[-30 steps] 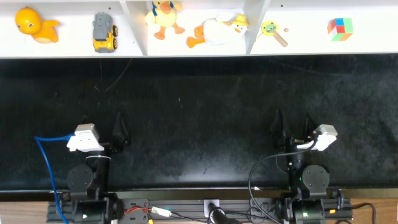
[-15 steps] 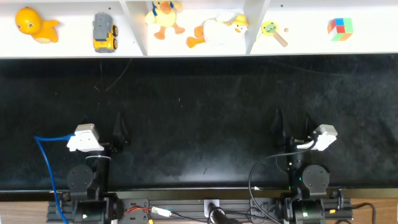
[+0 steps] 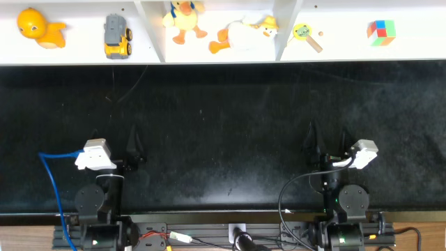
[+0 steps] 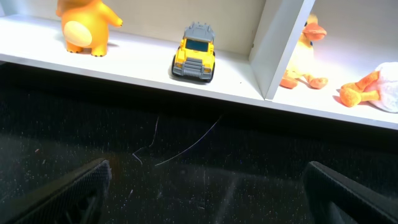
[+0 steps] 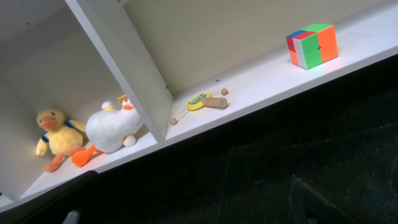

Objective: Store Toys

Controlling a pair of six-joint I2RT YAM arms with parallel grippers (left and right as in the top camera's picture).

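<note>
With the toys (image 3: 116, 36), orange duck (image 3: 38, 26) to colour cube (image 3: 381, 31), already inside the shelf (image 3: 348, 53), the left gripper (image 4: 206, 167) and right gripper (image 3: 327, 141), both spread open and empty, seem best parked well short of it.

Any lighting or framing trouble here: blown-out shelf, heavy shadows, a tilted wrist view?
Top view: white shelf very bright against the black mat, yet not washed out. Left wrist view: slightly tilted, soft shadow under the yellow toy truck. Right wrist view: tilted, shelf runs diagonally past the colour cube.
</note>
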